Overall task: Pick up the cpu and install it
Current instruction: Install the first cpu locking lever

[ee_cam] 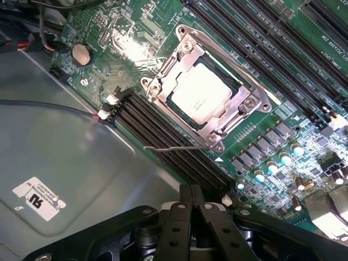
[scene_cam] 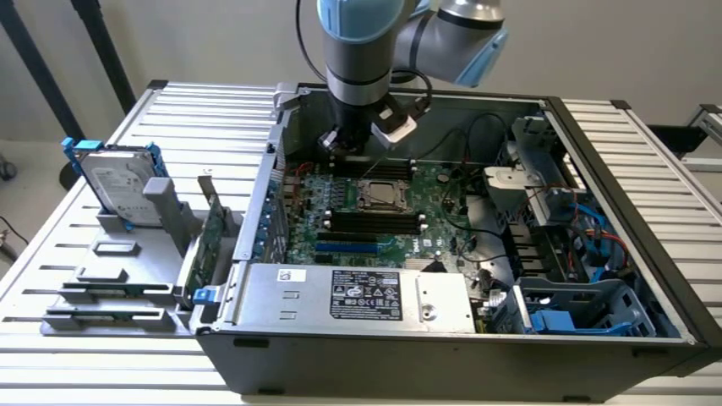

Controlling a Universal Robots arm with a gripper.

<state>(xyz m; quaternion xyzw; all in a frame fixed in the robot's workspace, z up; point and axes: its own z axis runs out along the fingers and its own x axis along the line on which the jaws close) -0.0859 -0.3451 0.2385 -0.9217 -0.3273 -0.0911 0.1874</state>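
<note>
One cpu (ee_cam: 202, 93), one hard drive (scene_cam: 114, 181), one computer case (scene_cam: 451, 342).

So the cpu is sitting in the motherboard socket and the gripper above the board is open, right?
No, the gripper is shut, holding nothing, as the wrist view shows. The cpu is sitting in the motherboard socket, and the gripper is above the board.

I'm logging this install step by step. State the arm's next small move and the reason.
Probably lift straight up, clear of the motherboard: the cpu already lies flat in its socket, and the gripper is shut with nothing between its fingers, hovering beside the socket.
</note>
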